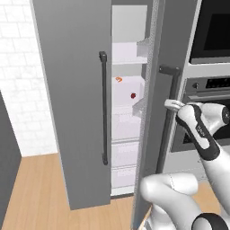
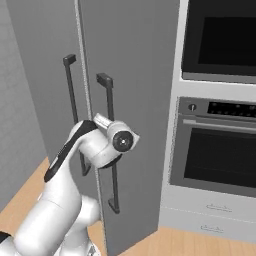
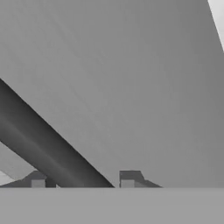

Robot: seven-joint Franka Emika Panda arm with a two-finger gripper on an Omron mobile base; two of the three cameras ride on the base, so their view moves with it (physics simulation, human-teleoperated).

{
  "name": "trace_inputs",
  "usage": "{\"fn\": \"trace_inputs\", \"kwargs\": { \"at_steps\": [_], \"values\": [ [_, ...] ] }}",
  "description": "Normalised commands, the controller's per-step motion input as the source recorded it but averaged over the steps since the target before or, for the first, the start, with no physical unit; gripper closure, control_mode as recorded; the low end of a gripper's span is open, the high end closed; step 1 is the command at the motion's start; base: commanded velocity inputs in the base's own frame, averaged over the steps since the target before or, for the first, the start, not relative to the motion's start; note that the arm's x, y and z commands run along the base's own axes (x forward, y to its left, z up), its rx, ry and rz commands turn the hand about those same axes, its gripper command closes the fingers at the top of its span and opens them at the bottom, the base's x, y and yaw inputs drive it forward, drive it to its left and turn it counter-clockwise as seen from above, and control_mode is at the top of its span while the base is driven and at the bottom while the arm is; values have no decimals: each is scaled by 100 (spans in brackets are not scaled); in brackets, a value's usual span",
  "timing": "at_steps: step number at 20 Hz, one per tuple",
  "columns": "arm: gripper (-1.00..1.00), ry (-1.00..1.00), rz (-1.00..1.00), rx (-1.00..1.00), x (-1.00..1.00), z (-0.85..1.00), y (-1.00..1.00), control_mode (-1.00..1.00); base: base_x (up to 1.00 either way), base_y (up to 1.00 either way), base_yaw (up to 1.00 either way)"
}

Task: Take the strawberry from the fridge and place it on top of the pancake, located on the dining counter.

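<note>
Straddling the long dark bar handle [image 3: 52, 151], pincer [image 3: 83, 183] fingers parted, nothing clamped. Tiny red strawberry [image 1: 133, 95] on white shelf inside tall grey fridge [image 1: 72, 90], beyond the half-open door. Risk: slipping off handle, leaving gap too narrow.

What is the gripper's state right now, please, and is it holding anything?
Gripper: open, its fingers either side of the fridge's right door handle, not shown clamped on it; holding nothing.
</note>
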Motion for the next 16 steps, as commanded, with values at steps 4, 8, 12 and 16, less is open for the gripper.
{"fn": "trace_inputs", "kwargs": {
  "at_steps": [4,8,12,16],
  "values": [
    [100,-2,12,7,-54,-8,-100,-100,0,0,0],
    [100,-12,7,13,-61,-19,-100,-100,0,0,0],
    [100,-27,5,19,-38,-17,-100,-100,0,0,0],
    [100,-1,0,22,5,0,-100,-100,0,0,0]
  ]
}}
